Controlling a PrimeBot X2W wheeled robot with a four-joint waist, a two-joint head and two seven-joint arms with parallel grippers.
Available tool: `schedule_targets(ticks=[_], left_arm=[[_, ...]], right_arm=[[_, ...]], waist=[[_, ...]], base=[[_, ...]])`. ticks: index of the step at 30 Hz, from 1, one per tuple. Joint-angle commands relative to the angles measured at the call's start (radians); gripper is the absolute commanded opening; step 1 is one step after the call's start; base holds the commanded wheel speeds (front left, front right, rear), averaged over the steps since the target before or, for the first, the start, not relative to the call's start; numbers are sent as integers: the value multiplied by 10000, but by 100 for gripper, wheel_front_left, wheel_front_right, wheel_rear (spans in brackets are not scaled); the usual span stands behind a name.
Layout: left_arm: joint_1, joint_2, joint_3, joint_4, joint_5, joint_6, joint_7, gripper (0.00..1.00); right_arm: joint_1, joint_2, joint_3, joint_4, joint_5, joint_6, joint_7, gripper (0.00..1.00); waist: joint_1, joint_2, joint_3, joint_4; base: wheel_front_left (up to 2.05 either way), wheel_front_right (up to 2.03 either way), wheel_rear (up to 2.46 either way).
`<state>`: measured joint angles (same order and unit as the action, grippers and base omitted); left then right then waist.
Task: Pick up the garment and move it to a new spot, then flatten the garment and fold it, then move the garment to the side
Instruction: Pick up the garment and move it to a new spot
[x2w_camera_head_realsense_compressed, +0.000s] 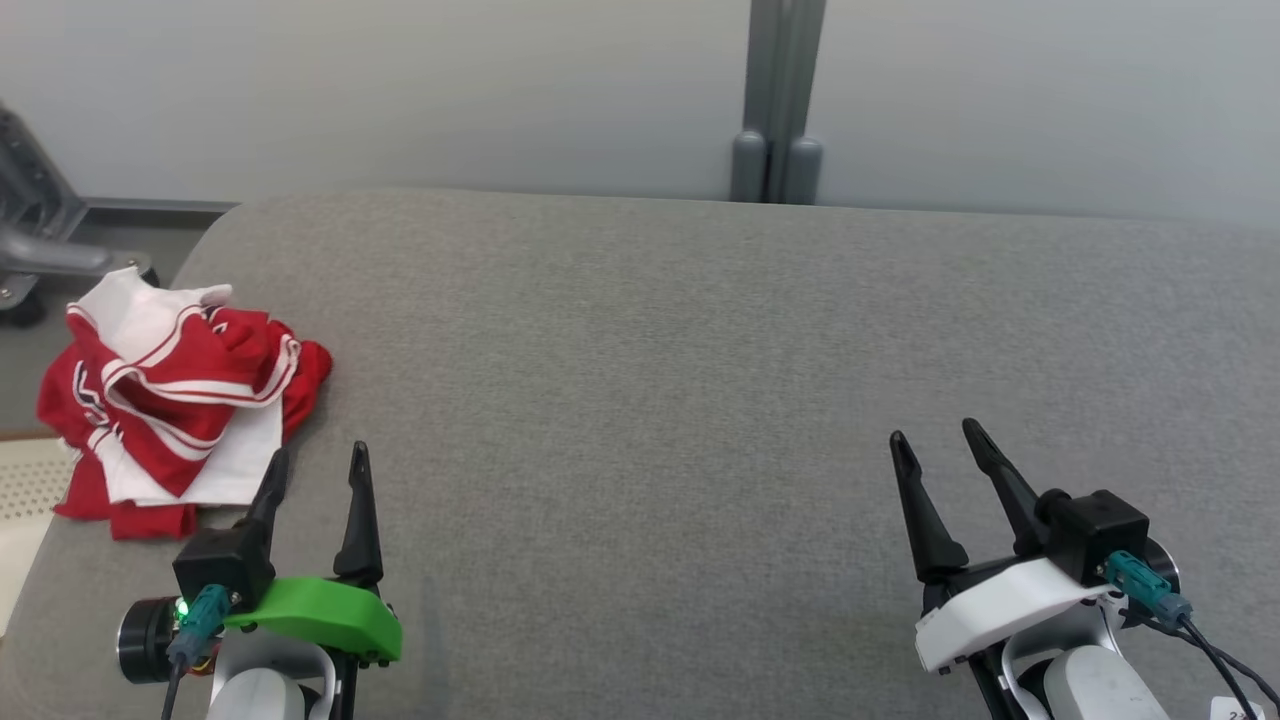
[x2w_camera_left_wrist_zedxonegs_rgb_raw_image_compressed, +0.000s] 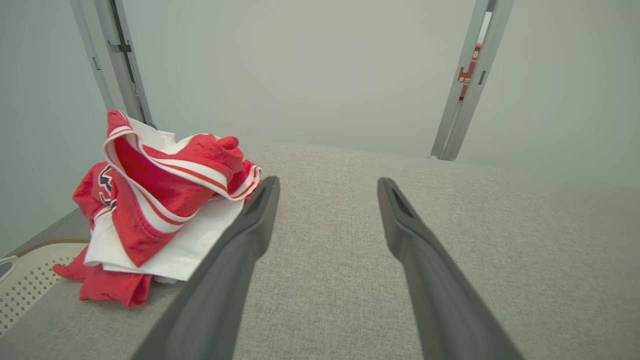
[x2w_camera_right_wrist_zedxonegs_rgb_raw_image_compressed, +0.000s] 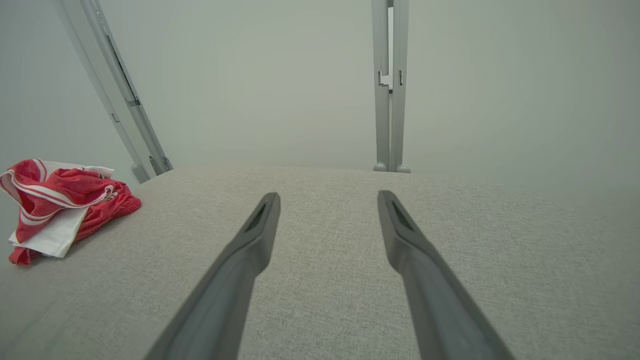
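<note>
Garment (x2w_camera_head_realsense_compressed: 180, 400) heaped at grey surface (x2w_camera_head_realsense_compressed: 650, 400) left edge, untouched.

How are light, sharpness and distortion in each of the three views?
Head view: soft, even light, weak shadows, and the garment is sharp. Left wrist view: the wide-angle lens tilts the metal posts outward, and the left gripper looks slightly soft. Right wrist view: the wall is pale and hazy, and the left post leans strongly.

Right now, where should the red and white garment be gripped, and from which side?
Probably the raised striped fold atop the garment, with the open left gripper coming down from above. That ridge stands proud of the crumpled heap, and the heap lies at the left edge of the grey surface, where a sideways push might slide it off.
</note>
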<state>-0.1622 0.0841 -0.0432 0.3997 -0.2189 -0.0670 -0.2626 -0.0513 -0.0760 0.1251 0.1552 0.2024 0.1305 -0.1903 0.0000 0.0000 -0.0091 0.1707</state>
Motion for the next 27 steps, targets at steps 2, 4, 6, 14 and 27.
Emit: schedule_targets(ticks=[2,4,6,14,27], left_arm=[[-147,68,74,-35,-42,38,-31,100],[-144,39,163,-84,-67,74,-20,100],[-100,19,249,-137,-114,104,-20,100],[97,-29,578,-319,-170,147,-20,100],[-1124,-172,633,-229,-196,18,-20,100]], right_arm=[[-101,-17,77,-125,43,4,55,100],[-148,-37,127,-214,13,4,93,100],[-171,-16,165,-280,77,4,107,100],[-281,-10,236,-459,-4,3,210,100],[-901,-368,269,-1109,-154,3,715,100]], waist=[[0,0,164,1024],[0,0,240,1389],[0,0,290,1670],[0,0,493,2310],[0,0,1906,2209]], base=[[0,0,0],[0,0,0],[0,0,0],[0,0,0],[0,0,0]])
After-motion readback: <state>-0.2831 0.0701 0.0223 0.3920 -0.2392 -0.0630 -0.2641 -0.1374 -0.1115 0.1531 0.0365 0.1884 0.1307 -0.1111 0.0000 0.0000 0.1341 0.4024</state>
